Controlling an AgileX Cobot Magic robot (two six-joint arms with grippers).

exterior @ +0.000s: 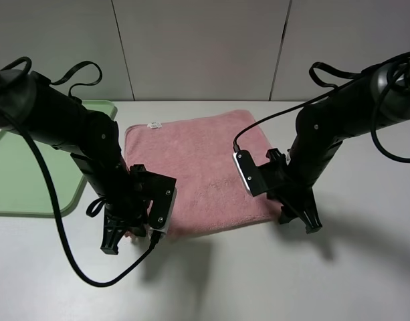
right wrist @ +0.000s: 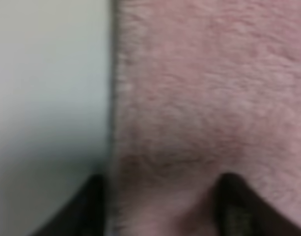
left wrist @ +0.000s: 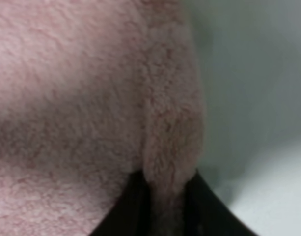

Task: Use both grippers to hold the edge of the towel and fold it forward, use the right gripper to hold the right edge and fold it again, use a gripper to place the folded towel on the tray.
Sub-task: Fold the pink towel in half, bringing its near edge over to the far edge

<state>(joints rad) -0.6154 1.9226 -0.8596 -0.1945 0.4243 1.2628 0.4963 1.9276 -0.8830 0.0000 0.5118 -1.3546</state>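
The salmon-pink towel [exterior: 198, 154] lies flat near the middle of the white table [exterior: 258, 281]. The light-green tray [exterior: 24, 174] sits just beside its left side, and both arms are down at the towel's near corners. The left gripper [left wrist: 167, 216] is clamped on the near edge of the towel [left wrist: 172, 142], with a ridge of pile bunched between its jaws. The right gripper [right wrist: 160, 211] has no hold: its fingers [right wrist: 233, 206] stand apart astride that edge, the cloth lies flat between them, and nothing is nipped. The step in hand looks to be taking hold for the first fold. The right jaws should therefore pinch down on the edge before either arm rises, since lifting by one corner would likely drag the cloth askew. Once both hold, lift just enough to free the near edge. Then carry both corners away together at the same height and pace, and lay them along the far edge by the white label [exterior: 154, 124] so the edges line up.
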